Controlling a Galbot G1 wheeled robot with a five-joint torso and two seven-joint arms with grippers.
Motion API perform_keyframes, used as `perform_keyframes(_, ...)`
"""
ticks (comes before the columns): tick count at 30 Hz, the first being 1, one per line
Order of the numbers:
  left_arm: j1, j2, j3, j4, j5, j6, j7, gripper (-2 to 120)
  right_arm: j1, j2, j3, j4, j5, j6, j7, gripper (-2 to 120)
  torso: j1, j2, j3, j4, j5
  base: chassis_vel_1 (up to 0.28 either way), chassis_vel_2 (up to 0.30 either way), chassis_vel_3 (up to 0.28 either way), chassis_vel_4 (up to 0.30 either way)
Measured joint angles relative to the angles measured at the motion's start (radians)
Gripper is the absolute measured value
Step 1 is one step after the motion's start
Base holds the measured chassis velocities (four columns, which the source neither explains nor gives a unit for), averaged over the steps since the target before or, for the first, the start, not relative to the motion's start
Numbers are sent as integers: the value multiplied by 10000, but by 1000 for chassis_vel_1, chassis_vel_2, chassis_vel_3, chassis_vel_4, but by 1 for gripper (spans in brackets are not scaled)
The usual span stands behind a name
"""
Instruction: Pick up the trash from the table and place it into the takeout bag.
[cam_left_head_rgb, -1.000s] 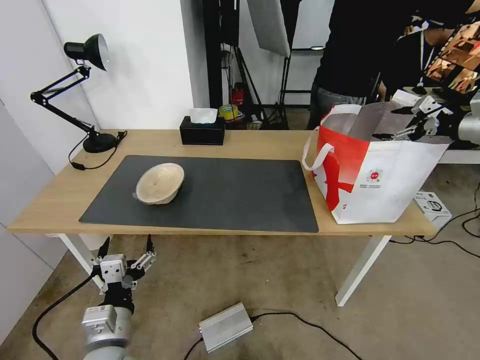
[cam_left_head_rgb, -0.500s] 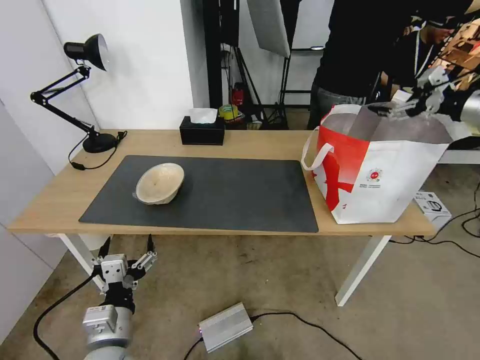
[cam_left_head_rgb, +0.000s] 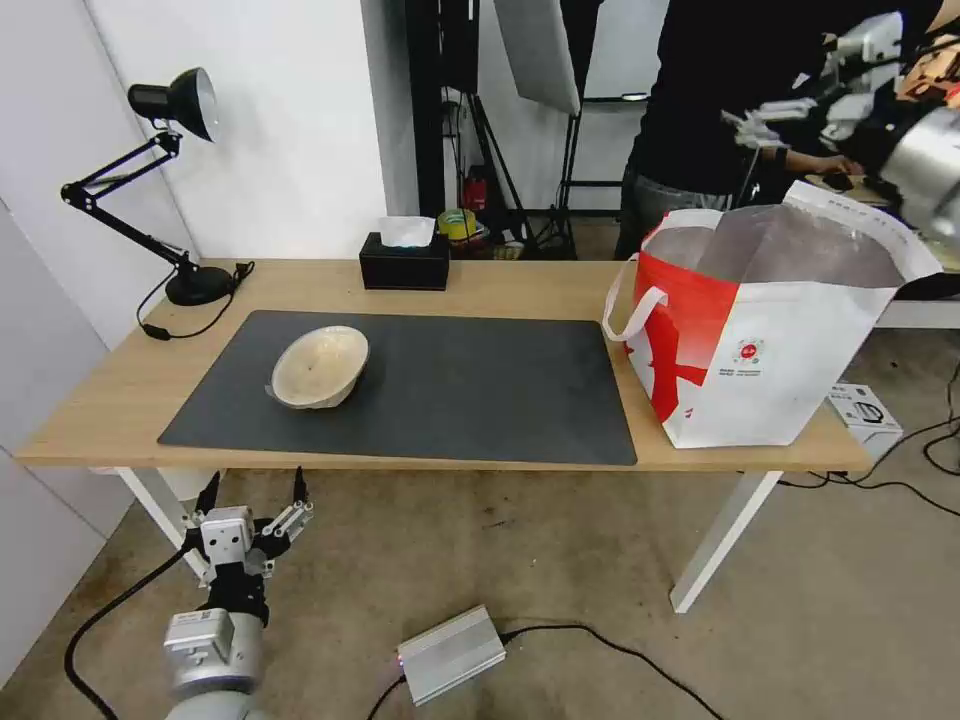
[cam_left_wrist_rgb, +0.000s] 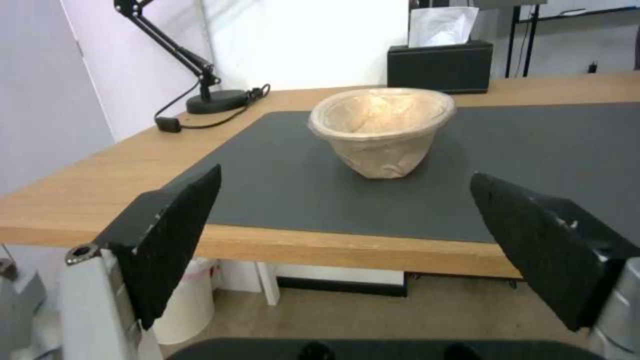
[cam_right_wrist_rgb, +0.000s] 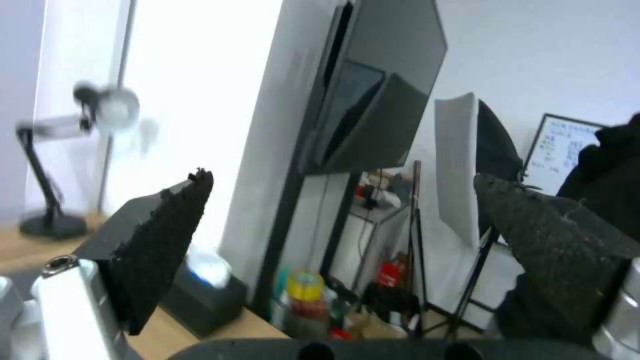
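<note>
Left gripper (cam_left_head_rgb: 253, 492) is held a little above the height of the table (cam_left_head_rgb: 500, 285), off to the left and in front of it; fingers spread wide, nothing between them, touching nothing. In the left wrist view the two black pads (cam_left_wrist_rgb: 172, 235) stand far apart, framing the beige shallow bowl (cam_left_wrist_rgb: 382, 130) beyond the table edge, well clear of it. Desk lamp (cam_left_head_rgb: 160, 180) sits at the table's far left corner, cable trailing on the wood. The beige shallow bowl (cam_left_head_rgb: 320, 366) rests on the left part of the dark grey mat (cam_left_head_rgb: 460, 390), tilted a little, rim facing up and toward the robot. Black tissue box (cam_left_head_rgb: 405, 262) stands on the wood behind the mat, near the back edge. The takeout bag (cam_left_head_rgb: 760, 340) stands upright on the right end of the table, just beside the mat's right edge, mouth open with the foil lining showing, one white loop handle hanging on its left side. What is inside the bag cannot be seen from here. Right gripper (cam_left_head_rgb: 770, 108) is up high, above the bag's mouth and apart from it, pointing left; fingers wide open and empty. The right wrist view confirms it: both pads (cam_right_wrist_rgb: 163, 245) far apart, only the room behind between them.
</note>
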Motion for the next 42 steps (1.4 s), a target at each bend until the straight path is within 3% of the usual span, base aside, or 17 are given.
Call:
perform_keyframes(5,54,-58,-22,0,19,1,0,100,-771,14,384,1496,306,-132,1681,100,-1,0,0,0,0,0,0,0,0)
perform_keyframes(9,95,-89,-26,14,101,-25,0,100,-1292,-88,815,1823,65,61,2350,100,-1,0,0,-1,2,0,0,0,0)
perform_keyframes(15,163,-98,-38,80,160,-138,0,100,-2892,-420,2220,1315,-1860,1176,2391,100,0,0,0,-3,4,0,0,0,0)
perform_keyframes(21,208,-126,-41,106,206,-182,0,100,-4385,-495,3367,1246,-2774,1874,2396,100,-1,1,-1,-2,1,0,0,0,0)
perform_keyframes(24,296,-163,-74,117,295,-255,-1,100,-6670,-40,4889,1511,-3699,2321,2611,100,0,0,1,-3,9,0,0,0,0)
perform_keyframes(25,296,-163,-74,117,295,-255,-1,100,-6670,-40,4889,1511,-3699,2321,2611,100,0,0,1,-3,9,0,0,0,0)
perform_keyframes(29,375,-198,-112,117,346,-328,-4,100,-9279,887,6898,2367,-4219,2371,2819,100,-2,1,-1,-3,1,0,0,0,0)
perform_keyframes(34,378,-191,-90,117,368,-331,-6,100,-10915,1780,7540,3461,-4618,2225,3094,100,0,0,0,-2,3,0,0,0,0)
perform_keyframes(36,378,-191,-88,117,369,-330,-6,100,-10915,1780,7540,3461,-4618,2225,3094,100,0,0,0,-2,3,0,0,0,0)
perform_keyframes(38,378,-186,-68,117,391,-330,-4,100,-11740,2390,7628,4417,-4887,1873,3430,100,-2,1,0,-1,1,0,0,0,0)
perform_keyframes(42,379,-176,-65,114,403,-330,-3,100,-12450,2925,7635,5037,-5525,1579,3543,100,-1,1,-1,-2,1,0,0,0,0)
